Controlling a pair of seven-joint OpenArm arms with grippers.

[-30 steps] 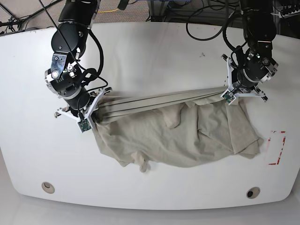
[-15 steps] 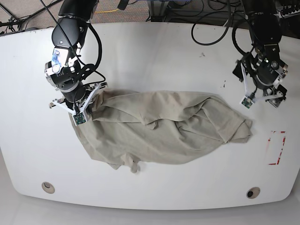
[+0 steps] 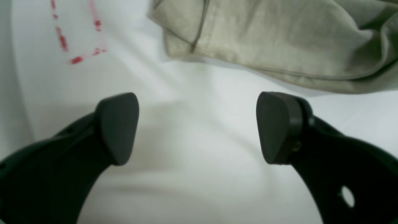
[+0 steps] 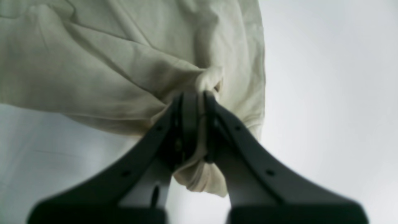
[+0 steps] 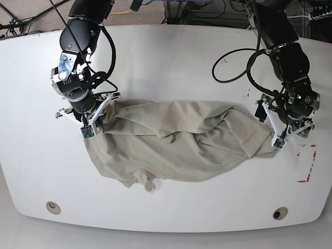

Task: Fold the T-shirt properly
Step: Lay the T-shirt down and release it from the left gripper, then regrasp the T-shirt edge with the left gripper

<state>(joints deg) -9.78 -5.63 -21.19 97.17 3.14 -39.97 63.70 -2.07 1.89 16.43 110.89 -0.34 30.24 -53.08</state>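
Our right claw (image 4: 196, 124) is clamped on a bunch of the T-shirt (image 5: 176, 140) at frame left; our left claw (image 3: 199, 130) gapes empty at its right edge. We judge folding barely begun: it lies crumpled mid-tabletop (image 5: 166, 67).

**Left wrist: jaws wide over bare table**

I see my left gripper (image 3: 197, 129) spread wide, its two dark pads (image 3: 117, 127) well apart with only the white table (image 3: 199, 186) between them. The T-shirt (image 3: 264, 40) lies beyond the fingertips, its hemmed edge running across the upper right, not touching either pad. A red dashed marking (image 3: 77, 37) sits on the table at upper left, beside the cloth's corner.
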